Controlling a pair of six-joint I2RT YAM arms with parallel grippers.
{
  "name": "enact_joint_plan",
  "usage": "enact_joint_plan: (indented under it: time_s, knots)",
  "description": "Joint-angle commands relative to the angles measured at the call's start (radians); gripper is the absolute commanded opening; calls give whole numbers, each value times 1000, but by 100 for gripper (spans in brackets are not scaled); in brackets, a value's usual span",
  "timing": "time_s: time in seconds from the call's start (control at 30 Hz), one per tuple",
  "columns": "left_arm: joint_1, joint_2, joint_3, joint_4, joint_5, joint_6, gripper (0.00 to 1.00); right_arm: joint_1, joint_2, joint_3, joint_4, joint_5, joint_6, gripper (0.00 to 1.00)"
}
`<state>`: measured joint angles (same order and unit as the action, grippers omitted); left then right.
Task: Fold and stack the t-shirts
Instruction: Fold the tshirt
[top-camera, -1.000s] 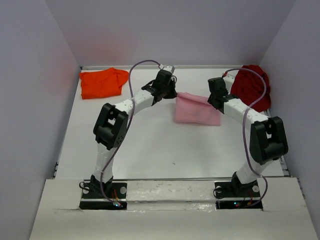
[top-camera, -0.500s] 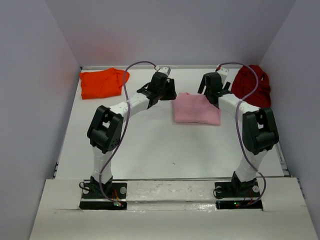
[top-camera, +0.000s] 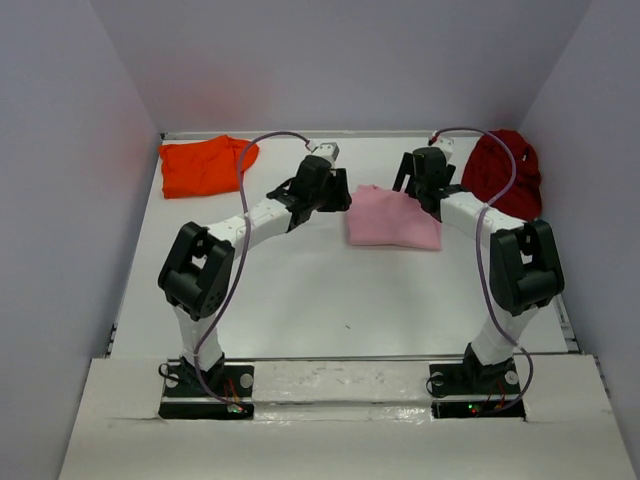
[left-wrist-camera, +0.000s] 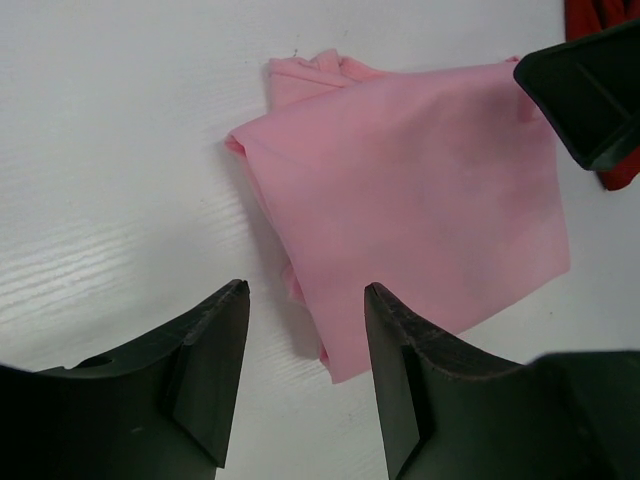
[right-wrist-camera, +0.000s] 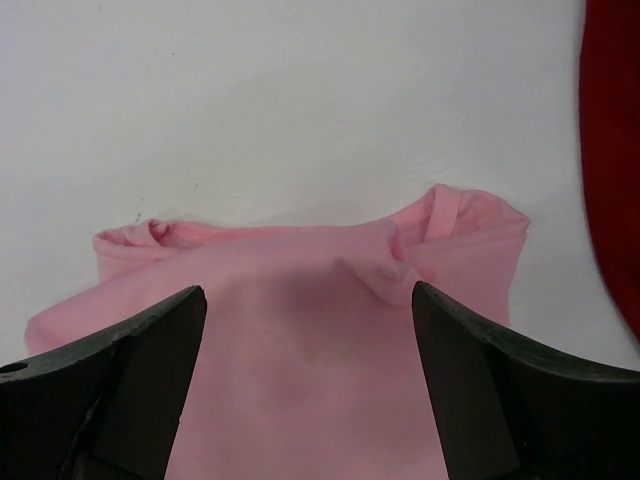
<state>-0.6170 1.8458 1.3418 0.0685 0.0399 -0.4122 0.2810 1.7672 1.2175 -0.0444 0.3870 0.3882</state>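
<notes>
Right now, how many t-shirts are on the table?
3: orange shirt far left, pink shirt folded mid-table, dark red shirt far right. None seems hidden.

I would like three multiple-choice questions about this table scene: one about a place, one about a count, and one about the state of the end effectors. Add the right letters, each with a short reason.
1. Where on the table does the orange t-shirt lie?
A. at the near edge
B. in the middle
C. at the far-left corner

2. How many t-shirts are in view?
A. two
B. three
C. four

3. How do the left end effector and the right end effector stand?
A. both open, holding nothing
B. both shut on cloth
C. one open, one shut

Answers:
1 C: the top view shows it at the far-left corner.
2 B: besides the orange one there are the pink t-shirt and the dark red t-shirt.
3 A: each wrist view shows the jaws apart with nothing gripped.
</notes>
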Motion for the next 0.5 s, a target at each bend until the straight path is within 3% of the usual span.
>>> enact_joint_plan:
  time_s: [0.0,0.47]
  knots:
    - [-15,-106,-36,43,-3,6,59,-6,66,63,35,-7,-22,88]
    - [-27,-350,-157,16,-29,64,59,-26,190,171,18,47,-34,83]
